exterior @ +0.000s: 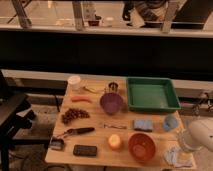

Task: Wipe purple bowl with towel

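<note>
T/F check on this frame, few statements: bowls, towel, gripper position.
1. The purple bowl sits on the table to the left of the green tray. True.
2. The towel lies inside the purple bowl. False: it lies on the table's front right corner, far from that bowl.
3. The gripper hangs over the green tray. False: it is at the front right corner, just above the towel.
4. The orange bowl is nearer the table's front edge than the purple bowl. True.
</note>
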`<state>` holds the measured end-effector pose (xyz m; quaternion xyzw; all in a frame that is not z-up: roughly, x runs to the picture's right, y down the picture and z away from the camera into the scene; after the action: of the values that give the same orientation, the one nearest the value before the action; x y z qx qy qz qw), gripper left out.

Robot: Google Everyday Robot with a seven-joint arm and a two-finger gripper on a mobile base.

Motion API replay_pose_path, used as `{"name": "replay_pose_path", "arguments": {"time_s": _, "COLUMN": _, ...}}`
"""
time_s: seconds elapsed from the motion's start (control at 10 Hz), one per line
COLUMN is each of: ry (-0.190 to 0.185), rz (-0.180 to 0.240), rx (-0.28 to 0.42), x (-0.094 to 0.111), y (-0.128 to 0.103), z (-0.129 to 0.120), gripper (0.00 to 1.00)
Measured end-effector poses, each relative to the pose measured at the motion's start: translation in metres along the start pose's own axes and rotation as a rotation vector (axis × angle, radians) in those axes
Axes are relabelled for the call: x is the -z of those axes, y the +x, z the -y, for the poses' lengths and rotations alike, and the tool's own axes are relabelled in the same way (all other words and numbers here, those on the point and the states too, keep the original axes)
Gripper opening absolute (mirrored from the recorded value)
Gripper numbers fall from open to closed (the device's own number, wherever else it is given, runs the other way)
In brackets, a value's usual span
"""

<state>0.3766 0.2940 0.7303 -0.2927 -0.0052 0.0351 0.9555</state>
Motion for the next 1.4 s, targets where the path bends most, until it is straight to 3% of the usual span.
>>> {"name": "replay_pose_path", "arguments": {"time_s": 0.4, "ry": -0.017, "rz": 0.0, "rx": 0.006, "x": -0.011, "y": 0.009, "z": -0.002, "gripper": 0.8}}
{"name": "replay_pose_path", "arguments": {"time_s": 0.8, "ry": 0.033, "rz": 0.007, "rx": -0.012, "x": -0.008, "y": 0.023, "z": -0.006, "gripper": 0.8}}
{"name": "replay_pose_path", "arguments": {"time_s": 1.0, "ry": 0.038, "rz": 0.013, "rx": -0.02, "x": -0.007, "y": 0.026, "z": -0.01, "gripper": 0.8}}
{"name": "replay_pose_path", "arguments": {"time_s": 1.4, "ry": -0.016, "rz": 0.025, "rx": -0.005, "x": -0.018, "y": 0.023, "z": -0.012, "gripper": 0.8}}
